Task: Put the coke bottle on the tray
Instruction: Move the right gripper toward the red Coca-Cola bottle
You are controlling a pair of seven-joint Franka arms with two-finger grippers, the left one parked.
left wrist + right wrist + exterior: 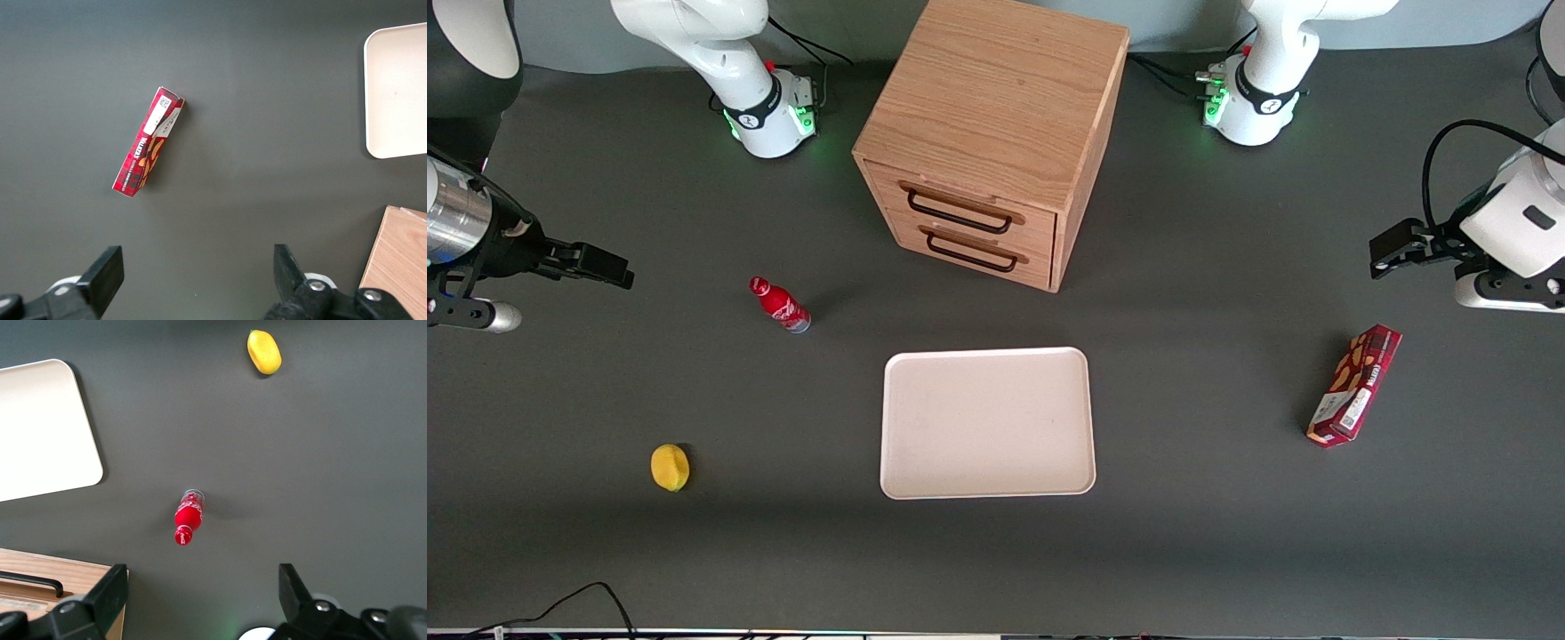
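The coke bottle [780, 305], small and red with a red cap, stands on the dark table between the working arm's end and the tray; it also shows in the right wrist view [188, 517]. The off-white tray [987, 422] lies flat and bare in front of the wooden cabinet, nearer the front camera; two corners of it show in the right wrist view [40, 430]. My right gripper [609, 267] hangs above the table at the working arm's end, well apart from the bottle. In its wrist view the gripper [201, 587] is open and empty.
A wooden two-drawer cabinet [996, 133] stands farther from the front camera than the tray. A yellow lemon [670, 468] lies nearer the camera than the bottle. A dark red snack box [1354, 384] lies toward the parked arm's end.
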